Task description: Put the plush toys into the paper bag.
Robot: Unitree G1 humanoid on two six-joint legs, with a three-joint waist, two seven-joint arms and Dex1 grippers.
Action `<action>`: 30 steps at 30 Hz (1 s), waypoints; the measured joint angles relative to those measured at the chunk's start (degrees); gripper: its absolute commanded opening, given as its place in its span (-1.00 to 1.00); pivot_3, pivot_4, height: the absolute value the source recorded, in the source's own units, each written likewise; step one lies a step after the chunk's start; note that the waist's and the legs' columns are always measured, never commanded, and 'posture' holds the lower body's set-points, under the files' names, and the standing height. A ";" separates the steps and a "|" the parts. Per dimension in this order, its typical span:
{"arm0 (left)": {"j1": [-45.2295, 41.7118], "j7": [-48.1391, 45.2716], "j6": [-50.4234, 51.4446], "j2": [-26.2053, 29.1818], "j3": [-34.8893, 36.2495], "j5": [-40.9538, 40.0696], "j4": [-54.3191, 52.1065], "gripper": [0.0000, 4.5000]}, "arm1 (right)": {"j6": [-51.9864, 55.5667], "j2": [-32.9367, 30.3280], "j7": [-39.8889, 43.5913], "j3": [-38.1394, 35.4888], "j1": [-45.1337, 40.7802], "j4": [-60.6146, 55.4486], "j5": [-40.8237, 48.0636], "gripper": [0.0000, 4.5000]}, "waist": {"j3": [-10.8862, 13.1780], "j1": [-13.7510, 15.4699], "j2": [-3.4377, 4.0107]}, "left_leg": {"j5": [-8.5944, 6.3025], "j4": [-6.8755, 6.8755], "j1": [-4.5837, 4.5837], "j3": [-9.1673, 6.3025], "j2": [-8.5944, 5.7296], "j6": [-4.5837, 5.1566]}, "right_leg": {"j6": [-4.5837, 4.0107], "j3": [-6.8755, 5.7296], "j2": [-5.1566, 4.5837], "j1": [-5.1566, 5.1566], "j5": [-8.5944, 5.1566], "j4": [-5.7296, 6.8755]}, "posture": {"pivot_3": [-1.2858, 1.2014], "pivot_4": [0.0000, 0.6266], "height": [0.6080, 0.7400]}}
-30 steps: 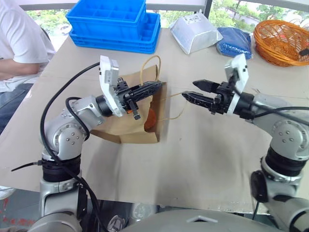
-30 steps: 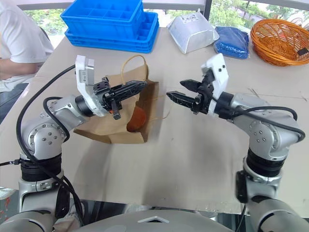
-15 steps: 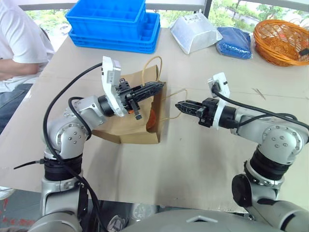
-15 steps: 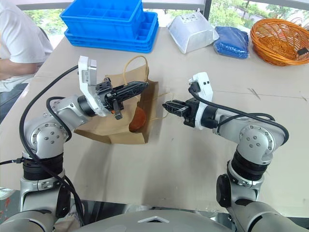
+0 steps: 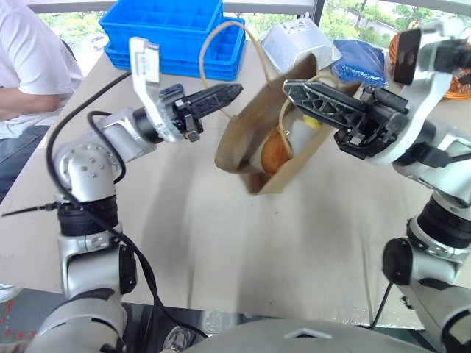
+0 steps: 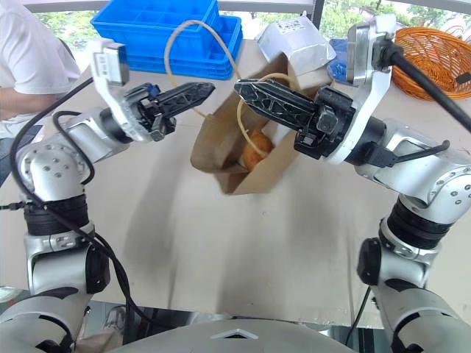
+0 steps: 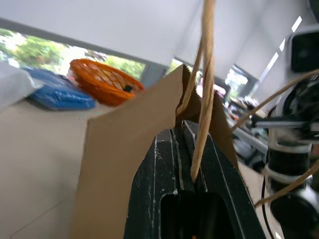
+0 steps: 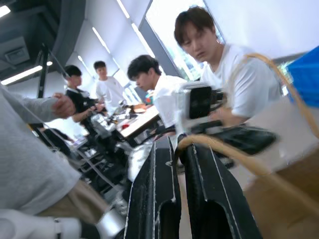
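Observation:
The brown paper bag (image 5: 241, 134) hangs tilted above the table, its mouth facing me and held open between both arms. My left gripper (image 5: 234, 91) is shut on one tan loop handle (image 7: 204, 94), which runs between its fingers. My right gripper (image 5: 288, 88) is shut on the other handle (image 8: 249, 164). Inside the bag lies the round orange-brown plush toy (image 5: 273, 153). A pale toy (image 5: 299, 135) is next to it, partly hidden by the bag's wall.
Stacked blue crates (image 5: 173, 33) stand at the table's far edge, with a silver foil pouch (image 5: 298, 45), a blue pouch (image 5: 358, 63) and an orange wicker basket (image 6: 433, 57) to their right. A person in a white shirt (image 5: 29, 70) sits at the left.
My right gripper has shut on the second handle and risen. Both arms have lifted the bag off the table, and its mouth now hangs open between them.

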 measured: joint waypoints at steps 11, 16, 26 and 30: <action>-9.08 -17.60 -14.48 -1.56 -11.40 17.28 13.73 -1.00 | -10.89 -8.74 -2.05 10.99 2.27 -2.24 -1.33 -0.95 | 0.00 0.22 0.00 | 0.01 0.04 -0.27 -0.11 0.11 -0.01 | 0.01 -0.05 0.03 -0.11 0.00 -0.17 | 0.03 -0.52 1.00; -5.09 -19.44 -17.89 -1.33 -12.66 21.40 12.14 -1.00 | -9.94 -14.31 5.48 12.38 11.91 -5.26 -12.23 -0.60 | -0.01 0.66 0.02 | 0.00 0.04 -0.45 -0.16 0.12 0.02 | 0.04 -0.12 -0.02 -0.12 0.01 -0.40 | 0.03 -0.52 1.00; 2.86 -22.92 -3.77 9.06 -3.68 13.31 6.59 0.99 | -12.68 -30.46 30.74 1.99 28.15 -13.54 -31.04 0.93 | -0.01 0.36 0.03 | -0.01 0.02 -0.42 -0.22 0.16 0.03 | 0.13 -0.16 0.05 -0.10 0.04 -0.44 | 0.03 -0.52 1.00; 3.47 -23.23 0.48 10.53 -1.45 10.29 5.22 1.00 | -13.31 -31.80 34.93 0.03 32.13 -15.39 -32.91 0.28 | 0.00 0.80 0.02 | -0.03 0.13 -0.42 -0.27 0.11 0.05 | 0.16 -0.22 -0.02 -0.01 0.02 -0.44 | 0.03 -0.52 1.00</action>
